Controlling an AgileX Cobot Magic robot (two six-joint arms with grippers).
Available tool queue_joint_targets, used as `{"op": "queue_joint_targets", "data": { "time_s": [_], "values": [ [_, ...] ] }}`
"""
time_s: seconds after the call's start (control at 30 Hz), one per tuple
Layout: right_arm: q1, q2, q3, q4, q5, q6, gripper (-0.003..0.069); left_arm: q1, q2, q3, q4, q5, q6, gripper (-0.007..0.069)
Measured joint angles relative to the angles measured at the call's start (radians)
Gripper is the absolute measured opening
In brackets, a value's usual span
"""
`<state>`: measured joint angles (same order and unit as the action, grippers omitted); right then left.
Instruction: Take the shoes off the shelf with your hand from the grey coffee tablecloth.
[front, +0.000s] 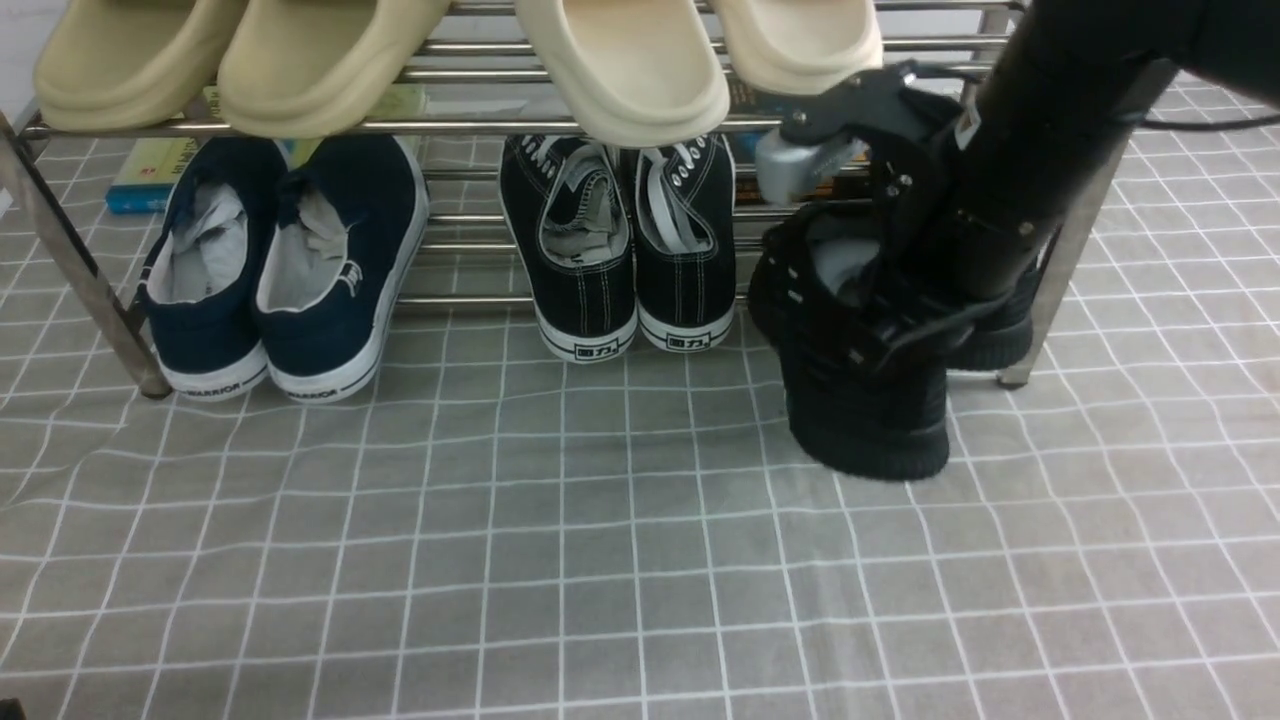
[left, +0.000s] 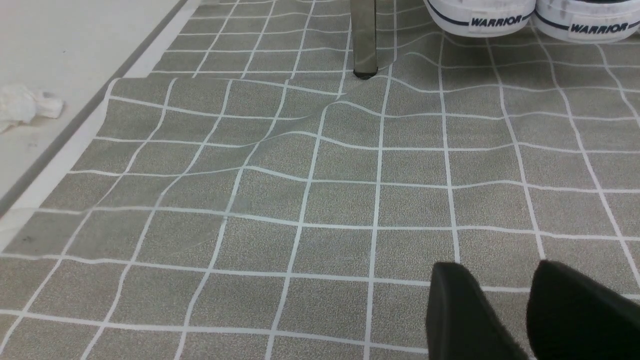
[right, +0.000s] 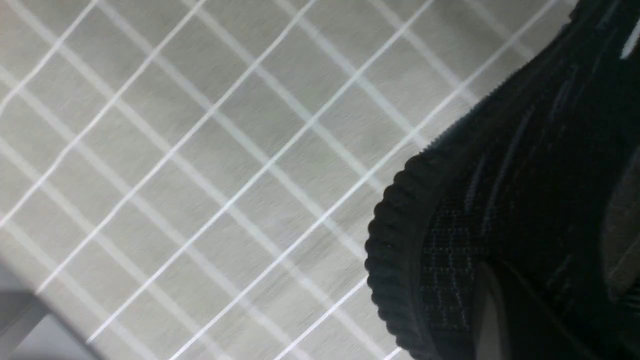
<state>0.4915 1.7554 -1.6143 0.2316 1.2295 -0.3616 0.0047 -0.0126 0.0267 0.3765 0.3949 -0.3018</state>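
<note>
From the middle of your front view, look to about 3 o'clock. The shoes are there, at the right end of the shelf's lower tier. They are all-black knit sneakers with thick, ribbed black soles. Small white dashes run along the side and pale grey stuffing shows in the opening.

The front shoe sits heel toward you, forward of the rack's front rail and over the grey coffee tablecloth. You cannot tell whether its sole touches the cloth. Its mate is at its 2 o'clock, mostly hidden by the arm and just beside the rack's slanted right leg.

Your right gripper comes down from 1 o'clock into the front shoe's opening. Its fingers are closed tight on the heel collar. The right wrist view shows the ribbed heel and woven upper close up.

Your left gripper hovers over bare cloth. Its two black fingers are parted, with cloth showing between them, and it holds nothing.
</note>
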Motion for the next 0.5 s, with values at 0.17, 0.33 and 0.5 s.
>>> {"op": "queue_joint_targets", "data": {
  "time_s": [0.17, 0.33, 0.5],
  "values": [
    [0.050, -0.064, 0.124, 0.034, -0.001, 0.010, 0.0016, 0.000, 0.000, 0.000, 0.000, 0.000, 0.000, 0.0240],
    [0.096, -0.086, 0.245, 0.042, -0.013, 0.035, 0.0016, 0.000, 0.000, 0.000, 0.001, 0.000, 0.000, 0.0240],
    [0.129, -0.086, 0.362, 0.054, -0.130, 0.038, 0.0020, 0.000, 0.000, 0.000, 0.001, 0.000, 0.000, 0.0240]
  ]
}}
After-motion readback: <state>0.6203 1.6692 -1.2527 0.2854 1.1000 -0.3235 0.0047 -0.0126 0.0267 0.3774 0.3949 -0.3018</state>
